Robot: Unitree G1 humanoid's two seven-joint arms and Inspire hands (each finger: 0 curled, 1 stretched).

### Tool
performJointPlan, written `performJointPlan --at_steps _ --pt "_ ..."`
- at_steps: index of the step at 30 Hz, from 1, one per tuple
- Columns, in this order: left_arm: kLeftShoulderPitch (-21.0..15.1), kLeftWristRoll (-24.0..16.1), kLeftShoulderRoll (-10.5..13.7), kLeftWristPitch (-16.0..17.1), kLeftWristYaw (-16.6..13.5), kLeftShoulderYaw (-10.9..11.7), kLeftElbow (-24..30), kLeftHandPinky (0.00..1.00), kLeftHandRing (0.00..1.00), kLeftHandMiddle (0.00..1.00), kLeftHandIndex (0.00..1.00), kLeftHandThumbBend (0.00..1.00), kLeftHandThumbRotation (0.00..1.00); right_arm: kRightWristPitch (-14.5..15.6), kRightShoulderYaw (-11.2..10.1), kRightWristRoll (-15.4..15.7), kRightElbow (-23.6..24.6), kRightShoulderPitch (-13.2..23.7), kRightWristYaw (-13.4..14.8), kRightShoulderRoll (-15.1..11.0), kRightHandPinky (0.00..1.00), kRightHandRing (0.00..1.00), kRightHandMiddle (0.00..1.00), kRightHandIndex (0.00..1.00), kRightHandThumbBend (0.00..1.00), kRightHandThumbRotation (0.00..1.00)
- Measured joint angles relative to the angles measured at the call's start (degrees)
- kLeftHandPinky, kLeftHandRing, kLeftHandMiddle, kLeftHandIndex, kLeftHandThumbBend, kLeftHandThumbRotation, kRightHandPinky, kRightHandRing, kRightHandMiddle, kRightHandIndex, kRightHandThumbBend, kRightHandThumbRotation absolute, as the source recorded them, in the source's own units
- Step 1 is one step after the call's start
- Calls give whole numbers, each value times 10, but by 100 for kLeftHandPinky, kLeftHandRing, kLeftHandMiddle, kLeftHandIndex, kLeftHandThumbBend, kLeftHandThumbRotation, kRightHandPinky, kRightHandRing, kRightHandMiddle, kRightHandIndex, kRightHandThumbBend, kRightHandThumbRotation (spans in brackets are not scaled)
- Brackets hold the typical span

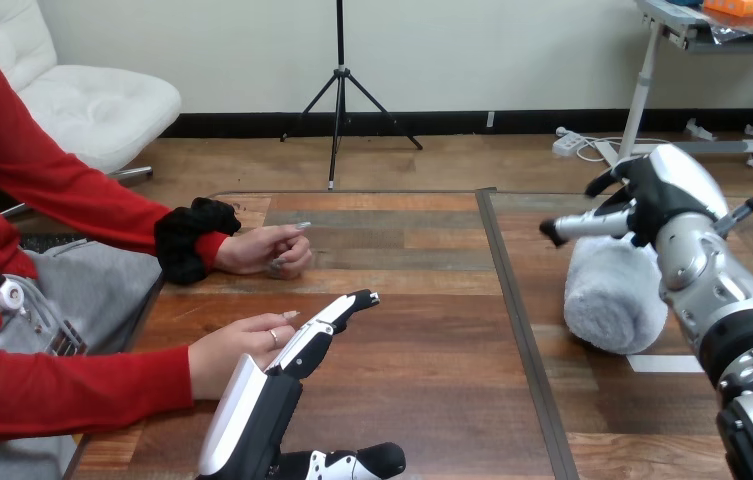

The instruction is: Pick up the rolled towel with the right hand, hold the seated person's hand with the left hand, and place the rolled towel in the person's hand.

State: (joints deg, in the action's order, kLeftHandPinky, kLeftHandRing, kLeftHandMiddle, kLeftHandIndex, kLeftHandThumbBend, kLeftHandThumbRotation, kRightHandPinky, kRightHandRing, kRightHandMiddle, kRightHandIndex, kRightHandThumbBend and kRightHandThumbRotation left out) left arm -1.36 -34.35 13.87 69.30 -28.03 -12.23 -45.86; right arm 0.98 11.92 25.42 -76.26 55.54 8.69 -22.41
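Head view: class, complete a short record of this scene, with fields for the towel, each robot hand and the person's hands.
rolled towel: lying on the table, right side
right hand: open, over the towel's far end; contact unclear
left hand: open, fingers straight, against the person's nearer hand
person's farther hand: resting on the table, loosely curled
towel handed over: not yet

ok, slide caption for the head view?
Robot's right hand over the rolled white towel on the wooden table; open left hand beside the person's nearer hand.
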Motion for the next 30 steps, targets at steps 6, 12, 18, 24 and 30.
performJointPlan --at_steps 6,12,18,24,30 --pt "0 0 2 0 2 0 0 84 89 89 87 100 79 1 -2 0 7 0 4 -7 41 50 57 78 89 51" --pt "-1 0 5 1 2 0 0 84 89 89 87 100 79 7 -5 -1 13 0 5 -11 36 47 57 80 90 53" --pt "-5 0 6 3 2 0 0 84 89 89 87 100 79 9 -6 -1 14 0 10 -17 32 42 54 81 92 52" --pt "-8 1 8 3 3 0 0 84 89 89 86 100 78 9 -7 -1 14 1 17 -22 33 47 60 84 94 53" --pt "-10 3 8 3 6 0 -1 85 89 89 86 100 78 13 -10 -2 14 4 21 -27 40 56 68 89 96 56"
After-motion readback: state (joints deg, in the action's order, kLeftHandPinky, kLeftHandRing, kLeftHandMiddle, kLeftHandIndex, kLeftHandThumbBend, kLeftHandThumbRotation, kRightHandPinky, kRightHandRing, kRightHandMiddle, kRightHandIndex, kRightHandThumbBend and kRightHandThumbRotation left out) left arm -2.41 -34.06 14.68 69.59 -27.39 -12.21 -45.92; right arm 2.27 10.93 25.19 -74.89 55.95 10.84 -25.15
